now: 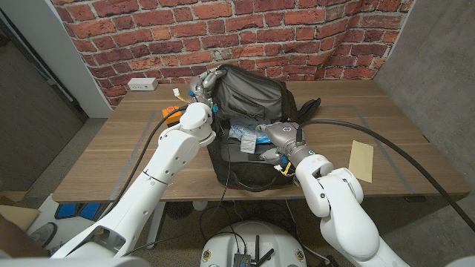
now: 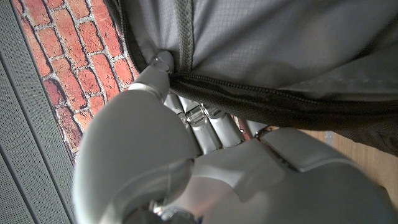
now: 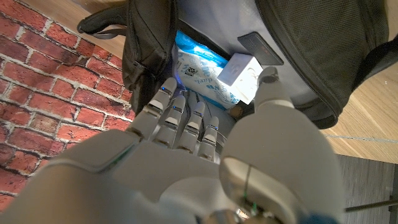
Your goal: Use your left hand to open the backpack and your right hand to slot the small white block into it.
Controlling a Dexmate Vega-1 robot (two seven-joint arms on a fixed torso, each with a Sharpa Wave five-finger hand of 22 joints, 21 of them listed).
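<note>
The right hand (image 3: 205,134) reaches into the mouth of the backpack (image 1: 249,111) and is part open beside the small white block (image 3: 241,76), not gripping it; the block sits inside the opening, against a blue-and-white packet (image 3: 202,68) that lies within the bag. In the head view the same hand (image 1: 278,141) appears at the near side of the open compartment, with the block (image 1: 261,138) pale beside the fingers. The left hand (image 1: 205,84) is raised at the far left edge of the backpack, holding the grey flap up and back; the left wrist view shows its fingers (image 2: 158,65) pressed into the flap at the zipper seam (image 2: 267,93), gripping the fabric. The backpack, black outside with a grey lining, rests near the middle of the wooden table (image 1: 386,119), its flap tilted toward the brick wall (image 1: 297,30). Behind the left hand lie a small orange item (image 1: 170,110) and a white power strip (image 1: 141,84) at the table's far edge. A tan envelope (image 1: 361,159) lies on the table to the right, well apart from the bag.
</note>
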